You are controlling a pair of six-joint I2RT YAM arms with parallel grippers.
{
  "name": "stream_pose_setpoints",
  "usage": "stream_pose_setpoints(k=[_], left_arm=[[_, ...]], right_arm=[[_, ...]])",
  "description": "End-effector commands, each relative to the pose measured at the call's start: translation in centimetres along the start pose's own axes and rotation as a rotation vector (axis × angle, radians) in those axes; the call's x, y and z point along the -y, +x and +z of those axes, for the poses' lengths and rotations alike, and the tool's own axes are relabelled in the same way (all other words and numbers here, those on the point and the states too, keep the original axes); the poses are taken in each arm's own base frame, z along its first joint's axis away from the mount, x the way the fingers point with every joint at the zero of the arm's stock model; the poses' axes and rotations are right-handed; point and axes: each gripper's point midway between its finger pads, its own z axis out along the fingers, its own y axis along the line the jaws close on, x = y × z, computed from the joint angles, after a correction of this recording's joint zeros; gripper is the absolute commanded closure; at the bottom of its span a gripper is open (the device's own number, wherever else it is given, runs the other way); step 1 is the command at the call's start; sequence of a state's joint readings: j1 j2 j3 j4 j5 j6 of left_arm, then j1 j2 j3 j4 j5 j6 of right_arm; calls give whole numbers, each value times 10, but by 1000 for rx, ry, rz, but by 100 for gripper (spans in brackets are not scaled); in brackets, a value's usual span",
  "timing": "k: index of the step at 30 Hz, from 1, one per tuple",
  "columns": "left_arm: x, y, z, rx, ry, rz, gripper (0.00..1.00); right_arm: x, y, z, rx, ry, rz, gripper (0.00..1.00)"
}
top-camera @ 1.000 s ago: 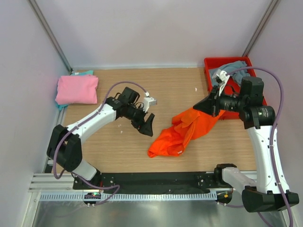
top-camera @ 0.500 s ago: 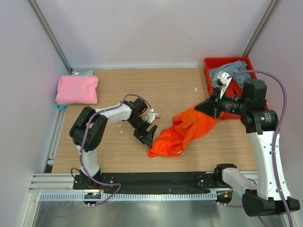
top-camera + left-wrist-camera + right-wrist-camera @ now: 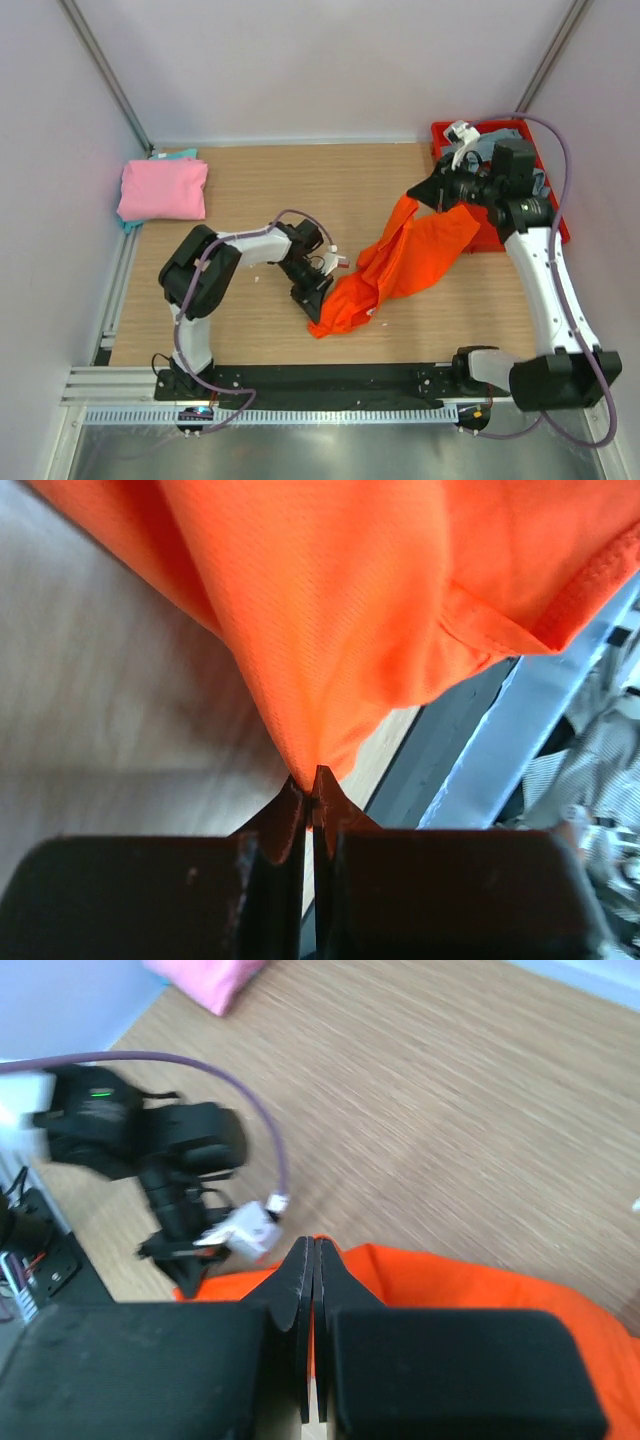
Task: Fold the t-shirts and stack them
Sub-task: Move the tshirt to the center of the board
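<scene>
The orange t-shirt hangs stretched between both grippers over the middle of the table. My left gripper is shut on its lower left corner near the front edge; the left wrist view shows the orange t-shirt pinched at my left gripper. My right gripper holds the top corner raised, and in the right wrist view the orange t-shirt is clamped in my right gripper. A folded pink t-shirt lies at the back left on a teal t-shirt. A grey-blue t-shirt sits in the red bin.
The red bin stands at the back right, behind the right arm. Grey walls close in the back and both sides. The black mounting rail runs along the front edge. The left arm shows above the cloth in the right wrist view.
My left gripper swung down to the shirt's lower left corner and shut on it. My right gripper moved its corner a little lower and back.
</scene>
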State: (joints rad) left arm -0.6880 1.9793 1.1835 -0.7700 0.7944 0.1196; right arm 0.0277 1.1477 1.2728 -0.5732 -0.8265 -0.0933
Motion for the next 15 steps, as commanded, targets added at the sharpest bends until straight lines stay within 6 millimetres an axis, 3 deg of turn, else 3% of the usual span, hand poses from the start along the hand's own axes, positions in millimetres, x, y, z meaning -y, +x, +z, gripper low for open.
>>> stream_pose_setpoints(k=[1, 3, 4, 6, 7, 11, 13, 15], left_arm=[[27, -6, -23, 82, -49, 177, 100], [42, -10, -38, 131, -119, 304, 100], [51, -4, -35, 121, -136, 358, 100], [75, -3, -43, 147, -182, 497, 100], [80, -2, -44, 153, -194, 535, 100], [109, 0, -48, 147, -224, 687, 100], [119, 2, -42, 112, -228, 735, 100], [129, 0, -37, 80, -241, 782, 100]], right_arm=[[41, -38, 25, 79, 111, -20, 98], [53, -43, 42, 54, 104, -16, 99], [67, -47, 62, 29, 99, -7, 99], [86, -35, 93, -34, 80, 50, 98], [79, -57, 101, -8, 58, 15, 98], [74, -72, 150, -39, 5, -25, 98], [59, -83, 176, -40, -54, -43, 98], [41, -100, 187, -11, -107, -55, 98]])
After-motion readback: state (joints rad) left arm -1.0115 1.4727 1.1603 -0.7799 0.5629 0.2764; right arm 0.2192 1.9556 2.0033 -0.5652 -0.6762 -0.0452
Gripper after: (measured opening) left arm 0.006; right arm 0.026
